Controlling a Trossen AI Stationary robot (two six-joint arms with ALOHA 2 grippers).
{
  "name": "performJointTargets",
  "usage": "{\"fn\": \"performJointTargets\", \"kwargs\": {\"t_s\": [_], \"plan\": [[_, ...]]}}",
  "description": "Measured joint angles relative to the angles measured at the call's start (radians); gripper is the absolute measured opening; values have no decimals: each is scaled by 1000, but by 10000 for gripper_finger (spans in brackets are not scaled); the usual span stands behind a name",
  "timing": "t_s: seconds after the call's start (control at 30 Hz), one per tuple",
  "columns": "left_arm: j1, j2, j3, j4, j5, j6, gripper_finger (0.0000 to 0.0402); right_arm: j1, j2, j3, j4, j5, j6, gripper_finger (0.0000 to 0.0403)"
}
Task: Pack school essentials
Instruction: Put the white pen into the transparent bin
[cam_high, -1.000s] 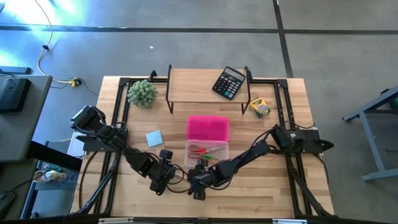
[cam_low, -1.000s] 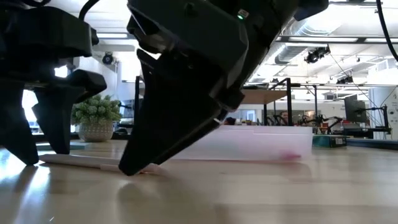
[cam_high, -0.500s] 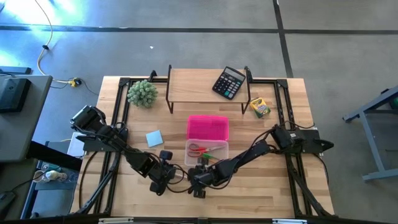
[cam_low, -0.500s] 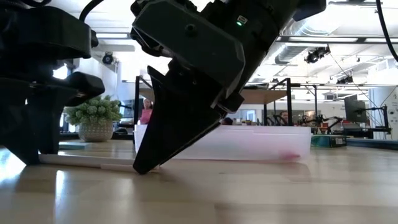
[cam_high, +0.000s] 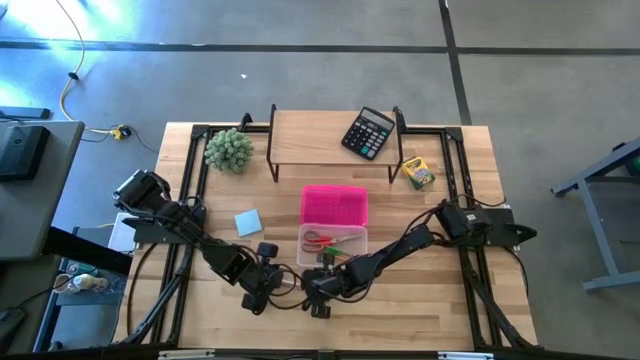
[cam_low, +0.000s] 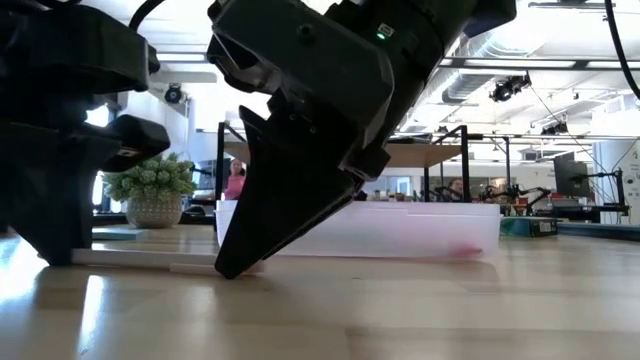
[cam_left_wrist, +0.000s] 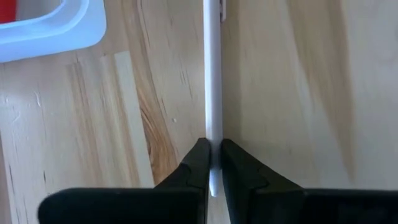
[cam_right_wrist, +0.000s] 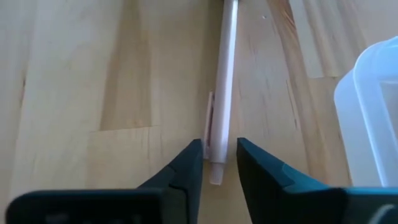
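A white pen (cam_low: 150, 262) lies flat on the wood near the table's near edge, just in front of a clear box (cam_high: 333, 243) with its pink lid (cam_high: 334, 205) open. Red-handled scissors (cam_high: 318, 240) and a small green piece (cam_high: 346, 251) lie in the box. My left gripper (cam_left_wrist: 214, 163) is shut on one end of the pen. My right gripper (cam_right_wrist: 219, 160) is open, its fingers standing close on either side of the pen's clip end (cam_right_wrist: 214, 134). A light-blue notepad (cam_high: 248, 221) and the crayon box (cam_high: 417, 173) rest on the table. My left gripper pinches the pen's plain end (cam_left_wrist: 214, 149) between its two fingers (cam_left_wrist: 198, 163). They come down from above, on either side of the pen's width. The pen stays flat on the table, running away from the fingers toward my right gripper.
A wooden riser shelf (cam_high: 310, 130) at the far side carries a black calculator (cam_high: 368, 132). A fuzzy green plant ball (cam_high: 229, 149) sits at the far left corner. Bare wood lies left and right of the box.
My left gripper's fingers, which stood apart over the pen's end, have come together and taken hold of it. My right gripper has shifted a little toward the table's right along the pen and stays low over it.
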Motion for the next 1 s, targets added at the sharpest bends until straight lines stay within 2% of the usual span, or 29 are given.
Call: {"fn": "performJointTargets", "kwargs": {"t_s": [0.33,0.5,0.8,0.9,1.0], "plan": [[0,2,0,26,-24,2,15,-2,-1,-1,0,-69,27,31],[-3,3,0,46,-40,15,15,-1,-2,-1,6,-120,35,35],[-23,4,-1,59,-68,19,15,-3,-4,-2,14,-146,48,92],[-23,4,-1,62,-75,19,14,-6,-4,-2,13,-148,59,84],[-23,4,-1,65,-77,20,14,-6,-4,-2,10,-148,65,53]]}}
